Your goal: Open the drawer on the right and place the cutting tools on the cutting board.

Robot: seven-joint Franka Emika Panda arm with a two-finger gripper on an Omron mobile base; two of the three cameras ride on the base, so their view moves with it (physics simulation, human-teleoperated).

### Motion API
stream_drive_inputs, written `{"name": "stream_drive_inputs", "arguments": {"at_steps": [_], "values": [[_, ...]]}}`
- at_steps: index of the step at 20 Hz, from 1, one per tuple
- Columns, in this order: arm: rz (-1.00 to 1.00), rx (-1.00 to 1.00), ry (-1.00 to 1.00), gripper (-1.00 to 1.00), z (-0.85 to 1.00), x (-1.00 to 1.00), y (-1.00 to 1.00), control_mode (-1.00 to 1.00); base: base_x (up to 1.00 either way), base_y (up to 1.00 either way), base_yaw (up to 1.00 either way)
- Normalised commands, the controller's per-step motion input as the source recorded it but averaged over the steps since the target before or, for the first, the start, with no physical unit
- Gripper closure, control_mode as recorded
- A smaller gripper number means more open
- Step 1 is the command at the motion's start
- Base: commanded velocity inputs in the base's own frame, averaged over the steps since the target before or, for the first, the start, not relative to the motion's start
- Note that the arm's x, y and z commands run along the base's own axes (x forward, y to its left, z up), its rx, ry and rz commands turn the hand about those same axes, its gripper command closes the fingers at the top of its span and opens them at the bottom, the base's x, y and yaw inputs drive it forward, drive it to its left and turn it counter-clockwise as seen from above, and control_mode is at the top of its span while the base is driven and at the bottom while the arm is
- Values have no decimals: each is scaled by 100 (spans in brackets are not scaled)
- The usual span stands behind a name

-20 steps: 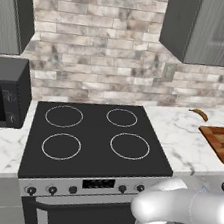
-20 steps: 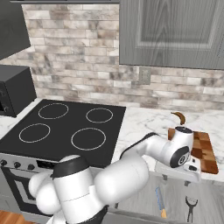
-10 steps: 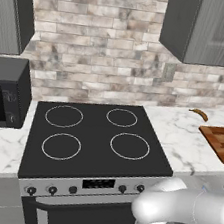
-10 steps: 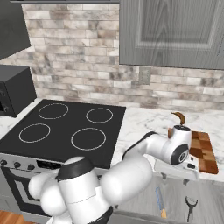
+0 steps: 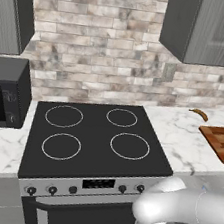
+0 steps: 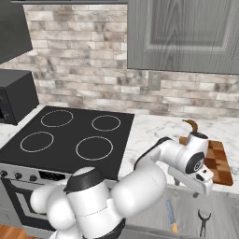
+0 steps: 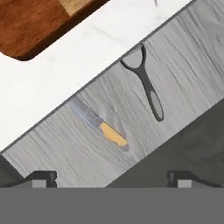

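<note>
Knife (image 7: 97, 122) lay in the open drawer (image 7: 183, 65) straight ahead of my claw (image 7: 112, 178), slanted, its handle end nearer me. My claw was wide open and held nothing, and the board (image 7: 39, 22) sat far beyond.

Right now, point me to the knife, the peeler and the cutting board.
knife (image 7: 98, 123): hand view, where blade meets orange handle.
peeler (image 7: 150, 93): hand view, upper part of its dark handle.
cutting board (image 7: 35, 24): hand view, bare wood near its rounded corner.
</note>
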Motion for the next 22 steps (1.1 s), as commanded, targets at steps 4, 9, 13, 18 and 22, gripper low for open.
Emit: {"name": "stream_drive_inputs", "arguments": {"at_steps": [4,9,13,18,22], "values": [[-61,0,7,-100,0,64,0,-100,0,0,0],[-15,0,27,-100,0,100,0,-100,0,0,0],[-2,0,30,-100,0,100,0,-100,0,0,0],[8,0,21,-100,-32,-15,-1,-100,0,0,0],[21,0,6,-100,-54,-87,0,-100,0,0,0]]}}
